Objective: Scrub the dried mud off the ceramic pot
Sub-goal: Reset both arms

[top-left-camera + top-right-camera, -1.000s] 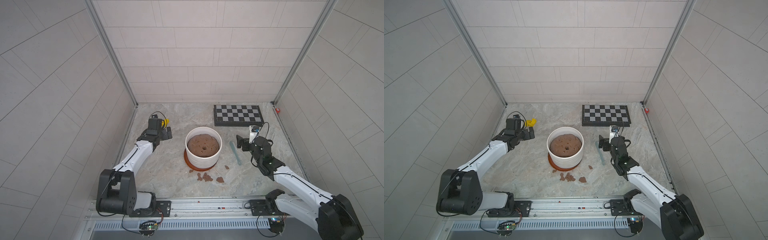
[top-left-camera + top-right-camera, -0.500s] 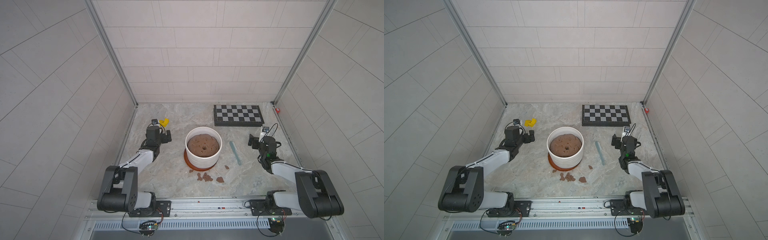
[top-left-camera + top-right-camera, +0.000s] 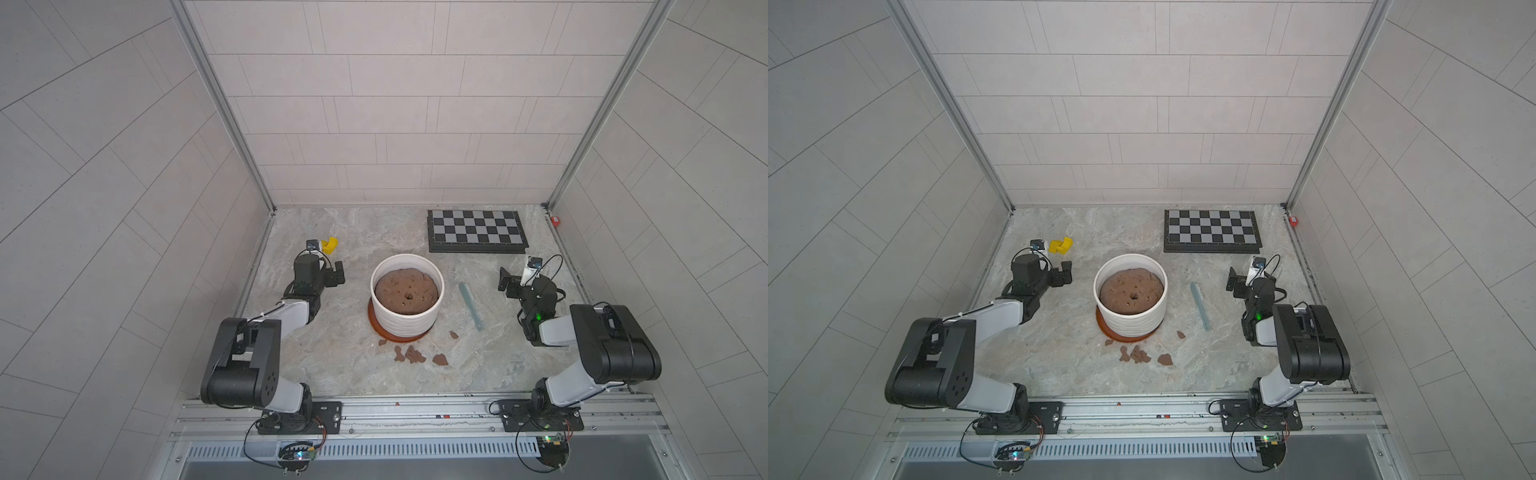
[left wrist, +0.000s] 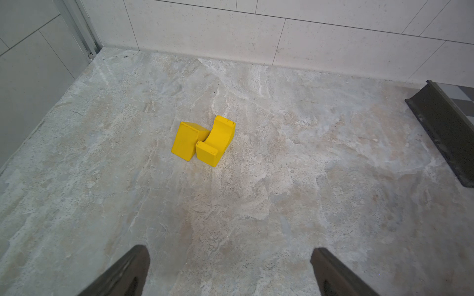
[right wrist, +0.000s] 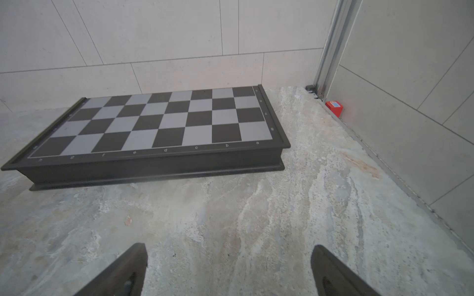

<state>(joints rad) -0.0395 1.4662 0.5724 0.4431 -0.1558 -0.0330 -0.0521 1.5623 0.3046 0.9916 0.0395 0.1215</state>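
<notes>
Yellow block [image 4: 204, 141] on marble floor [image 4: 282, 205] — gripper [image 4: 229, 252] agape.

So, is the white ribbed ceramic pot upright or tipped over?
Upright: the pot stands on a round orange-brown saucer, rim up, brown soil inside.

Robot test cell, lab-like: pale tiled walls [image 3: 386, 108] enclose a marble-look table [image 3: 340, 374]; both arms bolt to an aluminium rail [image 3: 415, 415] along its front.

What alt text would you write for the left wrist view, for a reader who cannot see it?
Two yellow blocks sit touching on a marbled table near a tiled wall. The open, empty left end effector points toward them, and a chessboard's dark edge shows off to one side.
</notes>
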